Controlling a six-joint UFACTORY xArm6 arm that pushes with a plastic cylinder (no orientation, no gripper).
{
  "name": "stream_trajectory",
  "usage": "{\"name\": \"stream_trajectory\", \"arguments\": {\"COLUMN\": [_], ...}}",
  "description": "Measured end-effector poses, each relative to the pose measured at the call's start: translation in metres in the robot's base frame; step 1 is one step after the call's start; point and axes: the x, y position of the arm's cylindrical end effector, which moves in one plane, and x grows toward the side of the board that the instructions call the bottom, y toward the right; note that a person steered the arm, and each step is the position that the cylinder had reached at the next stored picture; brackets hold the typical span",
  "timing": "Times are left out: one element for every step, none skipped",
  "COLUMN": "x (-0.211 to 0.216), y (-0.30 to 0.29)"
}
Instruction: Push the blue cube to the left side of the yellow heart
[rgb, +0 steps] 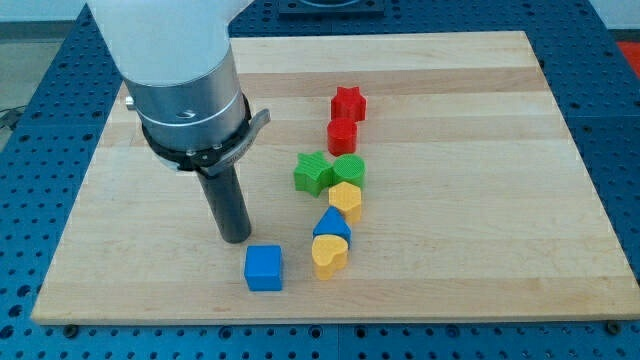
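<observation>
The blue cube (264, 268) lies near the view's bottom, left of the yellow heart (329, 255), with a small gap between them. My tip (235, 238) rests on the board just up and left of the blue cube, close to it but not clearly touching. A blue block (332, 224), roughly triangular, touches the top of the yellow heart.
A column of blocks runs up the middle: a yellow hexagon-like block (346, 198), a green block (349, 168), a green star (313, 173), a red block (343, 135) and a red star (348, 102). The wooden board (500, 150) ends just below the blue cube.
</observation>
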Motion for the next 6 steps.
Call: {"name": "stream_trajectory", "arguments": {"x": [0.025, 0.026, 0.055, 0.054, 0.054, 0.054], "y": [-0.014, -0.015, -0.014, 0.004, 0.03, 0.029]}}
